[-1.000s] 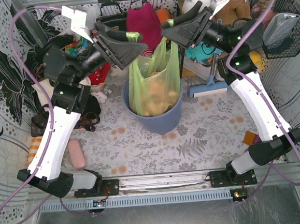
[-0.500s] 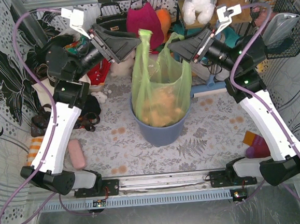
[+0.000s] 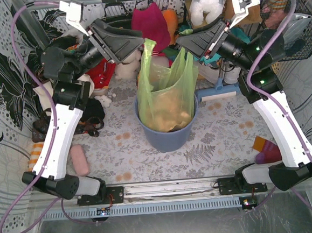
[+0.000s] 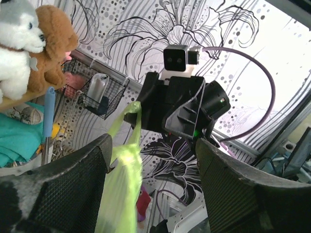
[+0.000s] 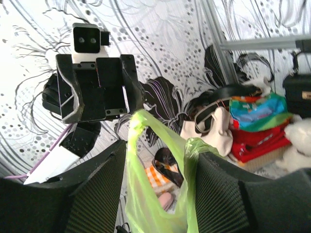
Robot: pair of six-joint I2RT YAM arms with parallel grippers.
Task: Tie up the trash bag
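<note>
From above, the light-green trash bag (image 3: 168,94) sits in a blue-grey bin (image 3: 165,136) on the patterned surface (image 3: 217,138), handles standing upright; the left wrist view shows the left pincer (image 4: 153,145) spread wide, one handle between its fingers; the right wrist view shows the right pincer (image 5: 160,150) spread around the other handle.

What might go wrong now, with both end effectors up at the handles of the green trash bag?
1. Both jaws stand apart; the handles of the trash bag only pass between the fingers of the left end effector and the right end effector, so a handle may slip out.
2. The end effectors face each other closely above the bag and could collide when crossing the handles.
3. A strong upward pull might tip the blue-grey bin.
</note>
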